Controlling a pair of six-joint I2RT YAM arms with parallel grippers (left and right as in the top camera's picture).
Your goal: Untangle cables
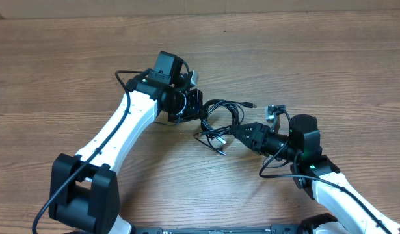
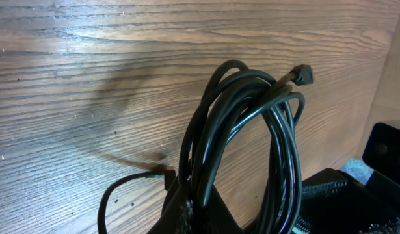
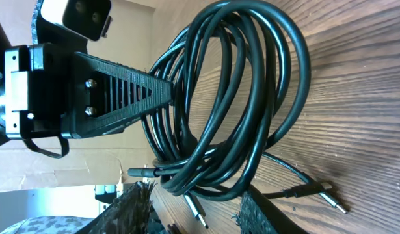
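A: Where are the cables (image 1: 220,120)?
B: Coiled, held in the air above the middle of the surface (image 1: 317,52). Left gripper (image 1: 198,110), at their nine o'clock, jaws clamped on the coil.
A: The right gripper (image 1: 233,132)?
B: At five o'clock, jaws apart, straddling the lower strands.

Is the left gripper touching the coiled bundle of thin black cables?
Touching. In the left wrist view the left gripper pinches the coiled bundle of thin black cables, which rises from between its closed fingers.
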